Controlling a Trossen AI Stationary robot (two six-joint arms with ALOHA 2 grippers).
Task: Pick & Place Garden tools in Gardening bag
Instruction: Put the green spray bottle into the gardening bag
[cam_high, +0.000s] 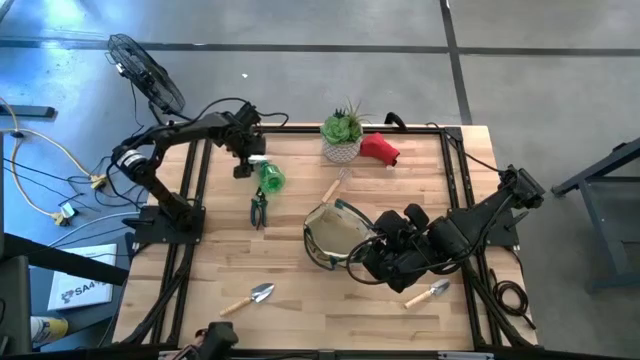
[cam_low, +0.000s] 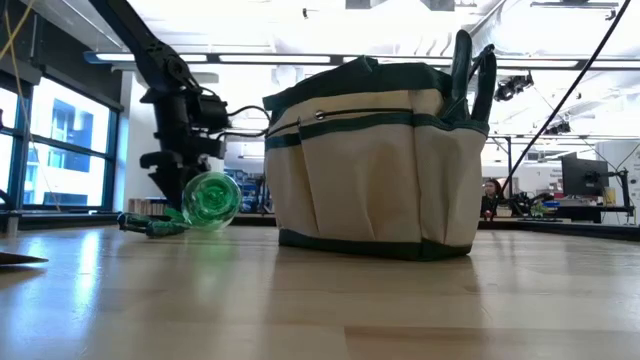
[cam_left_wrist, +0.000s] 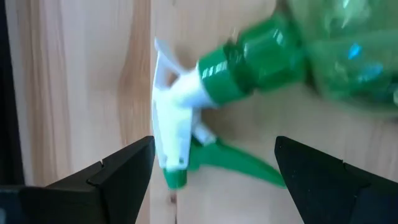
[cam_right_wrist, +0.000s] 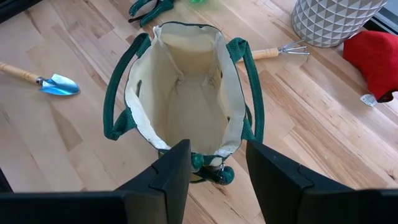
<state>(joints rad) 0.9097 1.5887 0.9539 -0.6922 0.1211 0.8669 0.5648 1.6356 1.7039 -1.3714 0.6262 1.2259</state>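
Note:
The green spray bottle (cam_high: 270, 178) lies on its side at the table's far left, its white spray head (cam_left_wrist: 171, 118) toward my left gripper (cam_left_wrist: 214, 171). That gripper is open and points down, one finger on either side of the head and trigger without touching them. The tan gardening bag (cam_high: 335, 235) stands upright on its base, mouth open (cam_right_wrist: 186, 81). Two dark green handle ends (cam_low: 465, 65) stick up from its end pocket. My right gripper (cam_right_wrist: 216, 152) hovers open above that end of the bag.
A pruner (cam_high: 258, 208) lies near the bottle. Trowels lie at the near left (cam_high: 250, 298) and near right (cam_high: 430, 293). A wooden-handled rake (cam_high: 335, 188), a red soft item (cam_high: 380, 148) and a potted plant (cam_high: 342, 135) sit at the far side.

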